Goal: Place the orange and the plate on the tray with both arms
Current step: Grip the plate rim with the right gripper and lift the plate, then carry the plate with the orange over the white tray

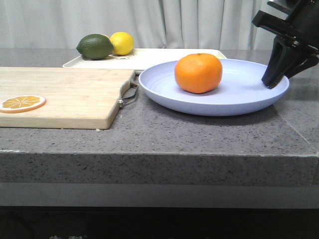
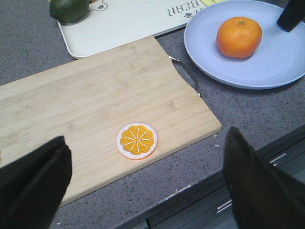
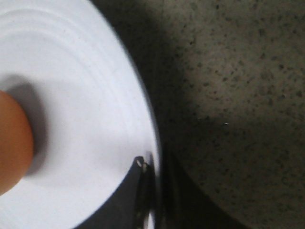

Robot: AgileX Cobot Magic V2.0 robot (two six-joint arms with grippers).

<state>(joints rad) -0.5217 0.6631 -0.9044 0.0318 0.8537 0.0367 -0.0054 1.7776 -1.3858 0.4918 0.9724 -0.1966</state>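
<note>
The orange (image 1: pixel 198 72) sits in the pale lavender-blue plate (image 1: pixel 239 97), which rests on the grey counter in front of the cream-white tray (image 1: pixel 149 56). My right gripper (image 1: pixel 273 81) is shut on the plate's right rim; in the right wrist view (image 3: pixel 148 164) one finger lies inside the rim and one outside. The orange also shows in the right wrist view (image 3: pixel 12 143). My left gripper (image 2: pixel 145 179) is open and empty above the counter's front edge, near the cutting board (image 2: pixel 95 105). The left wrist view also shows the orange (image 2: pixel 238 36), plate (image 2: pixel 276 62) and tray (image 2: pixel 128 21).
A wooden cutting board (image 1: pixel 60 94) with a metal handle (image 1: pixel 128 94) lies left of the plate, with a flat orange slice (image 1: pixel 22 103) on it. A green avocado-like fruit (image 1: pixel 94 46) and a yellow lemon (image 1: pixel 122 43) sit on the tray's left end.
</note>
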